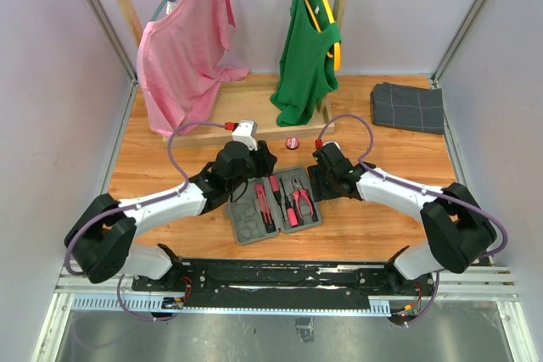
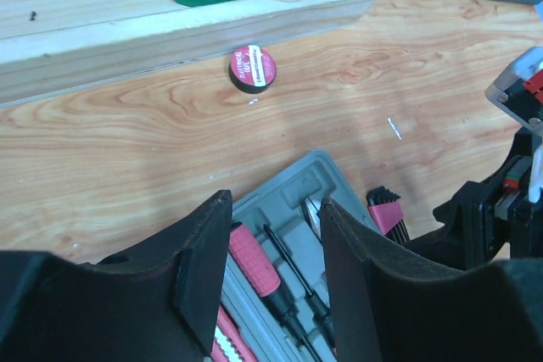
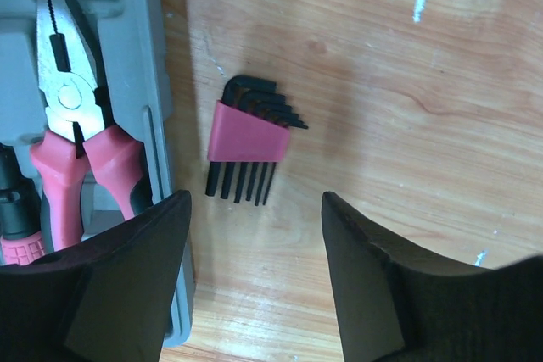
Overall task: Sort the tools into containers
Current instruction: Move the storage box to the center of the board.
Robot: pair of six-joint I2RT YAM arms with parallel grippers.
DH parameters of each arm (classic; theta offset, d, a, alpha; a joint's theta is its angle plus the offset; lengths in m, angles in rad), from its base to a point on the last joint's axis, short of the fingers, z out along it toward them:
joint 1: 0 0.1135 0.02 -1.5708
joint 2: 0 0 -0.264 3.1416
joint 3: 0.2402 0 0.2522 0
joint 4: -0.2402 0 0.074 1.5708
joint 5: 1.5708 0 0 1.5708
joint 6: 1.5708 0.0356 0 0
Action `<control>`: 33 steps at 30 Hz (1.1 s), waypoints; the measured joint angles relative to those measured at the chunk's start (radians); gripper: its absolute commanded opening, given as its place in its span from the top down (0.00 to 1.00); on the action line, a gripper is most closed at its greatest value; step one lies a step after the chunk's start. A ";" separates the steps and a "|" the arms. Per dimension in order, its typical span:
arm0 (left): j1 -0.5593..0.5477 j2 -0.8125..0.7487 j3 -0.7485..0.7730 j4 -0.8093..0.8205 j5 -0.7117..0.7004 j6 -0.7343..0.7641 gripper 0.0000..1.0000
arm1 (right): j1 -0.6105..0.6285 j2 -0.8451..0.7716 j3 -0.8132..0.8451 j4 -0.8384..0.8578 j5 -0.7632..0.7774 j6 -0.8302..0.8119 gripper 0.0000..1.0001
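Note:
The grey tool case [image 1: 242, 228] lies open on the table between my arms. In it lie pink-handled pliers [image 1: 300, 197] and red-handled screwdrivers [image 1: 265, 203]. My left gripper [image 1: 243, 181] is open and empty above the case's far left part. In the left wrist view [image 2: 271, 205] a red-handled screwdriver [image 2: 254, 258] and a thin black one [image 2: 288, 270] lie between its fingers. My right gripper [image 1: 319, 177] is open and empty just right of the case. In the right wrist view [image 3: 254, 201] a pink-and-black hex key set [image 3: 249, 134] lies on the wood just beyond it, beside the case [image 3: 144, 65] and pliers [image 3: 72, 120].
A small round red piece [image 1: 293, 143] lies on the table behind the case, near the wooden rack base [image 1: 212, 129]; it also shows in the left wrist view [image 2: 252, 68]. Pink and green shirts hang on the rack. A dark grey folded cloth [image 1: 409, 106] lies at the back right.

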 measured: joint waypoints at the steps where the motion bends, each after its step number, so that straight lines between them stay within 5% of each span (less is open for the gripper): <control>1: 0.000 -0.020 -0.009 -0.005 -0.007 0.000 0.49 | 0.000 0.004 0.003 0.003 -0.009 -0.007 0.34; 20: 0.000 -0.432 -0.270 -0.286 -0.112 -0.098 0.48 | -0.006 0.117 0.093 0.011 -0.017 0.000 0.38; 33: 0.000 -0.439 -0.286 -0.398 -0.125 -0.204 0.48 | -0.024 0.169 0.116 0.008 0.000 0.069 0.41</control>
